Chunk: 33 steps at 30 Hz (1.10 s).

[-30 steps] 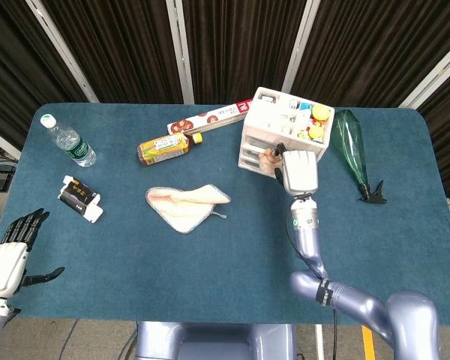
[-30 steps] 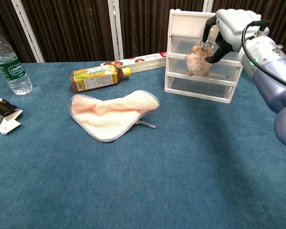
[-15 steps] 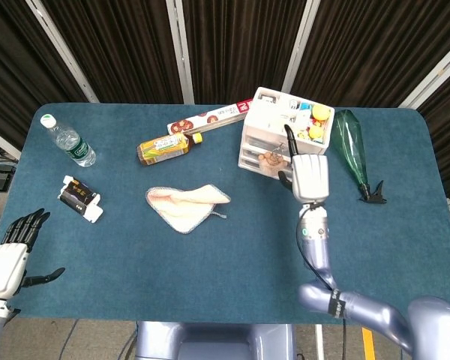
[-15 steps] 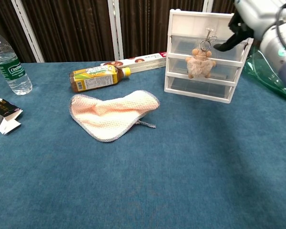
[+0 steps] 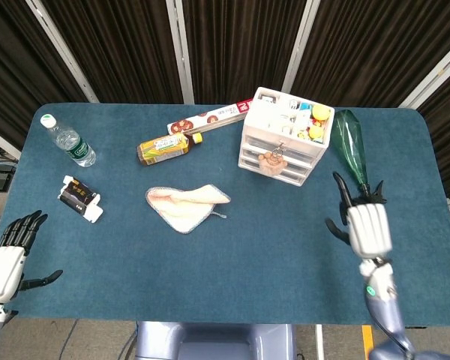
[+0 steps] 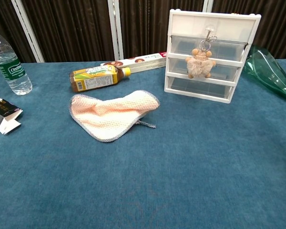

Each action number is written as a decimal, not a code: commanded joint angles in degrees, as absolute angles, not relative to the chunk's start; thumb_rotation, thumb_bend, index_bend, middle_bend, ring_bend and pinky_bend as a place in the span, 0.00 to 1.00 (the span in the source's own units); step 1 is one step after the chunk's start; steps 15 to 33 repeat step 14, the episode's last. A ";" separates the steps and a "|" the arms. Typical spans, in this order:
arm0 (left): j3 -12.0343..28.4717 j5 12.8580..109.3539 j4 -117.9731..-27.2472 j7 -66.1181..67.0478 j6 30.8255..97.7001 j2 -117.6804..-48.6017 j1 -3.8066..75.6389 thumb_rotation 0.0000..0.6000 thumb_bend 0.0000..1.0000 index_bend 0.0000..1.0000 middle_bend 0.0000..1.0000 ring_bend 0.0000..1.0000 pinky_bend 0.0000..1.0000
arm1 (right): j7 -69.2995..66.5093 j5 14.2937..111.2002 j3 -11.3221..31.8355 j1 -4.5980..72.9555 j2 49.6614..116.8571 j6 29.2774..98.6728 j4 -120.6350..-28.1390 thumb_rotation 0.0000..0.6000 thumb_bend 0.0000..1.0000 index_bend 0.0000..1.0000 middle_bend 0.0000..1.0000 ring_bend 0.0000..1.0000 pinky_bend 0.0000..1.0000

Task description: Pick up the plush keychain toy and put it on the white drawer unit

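On the blue table (image 5: 232,255), the plush toy (image 6: 199,64) hangs on the drawer unit (image 6: 207,28), well apart from the empty, spread right hand (image 5: 367,229).

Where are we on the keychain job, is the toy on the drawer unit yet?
Done: the plush keychain toy hangs by its ring on the front of the white drawer unit. In hand: nothing; the right hand is open over the table, the left hand is open too. Left: seemingly nothing.

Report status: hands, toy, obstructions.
Both hands open: left hand, right hand. Plush keychain toy hangs on the white drawer unit front. Nothing obstructing.
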<state>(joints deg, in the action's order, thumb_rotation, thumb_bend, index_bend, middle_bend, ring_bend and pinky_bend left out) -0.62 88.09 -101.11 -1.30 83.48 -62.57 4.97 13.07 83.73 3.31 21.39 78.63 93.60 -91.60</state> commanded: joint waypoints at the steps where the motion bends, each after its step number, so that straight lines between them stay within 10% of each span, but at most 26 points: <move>1: -0.80 88.56 -100.93 -0.51 84.15 -62.93 4.60 1.00 0.10 0.00 0.00 0.00 0.00 | 9.46 87.64 -1.90 16.80 73.31 95.45 -93.85 1.00 0.11 0.00 0.40 0.25 0.22; 5: -0.79 88.55 -100.10 1.26 85.12 -63.47 4.02 1.00 0.10 0.00 0.00 0.00 0.00 | 7.00 89.12 -6.11 12.39 69.08 96.36 -94.94 1.00 0.09 0.00 0.21 0.04 0.09; 11: -0.52 88.54 -99.21 2.30 85.86 -64.21 3.70 1.00 0.10 0.00 0.00 0.00 0.00 | 5.74 90.56 -6.61 9.92 67.96 96.53 -92.55 1.00 0.07 0.00 0.06 0.00 0.00; 33: -0.51 88.76 -99.12 2.35 85.99 -64.28 3.68 1.00 0.10 0.00 0.00 0.00 0.00 | 5.18 89.60 -6.97 9.21 67.86 94.67 -92.40 1.00 0.06 0.00 0.02 0.00 0.00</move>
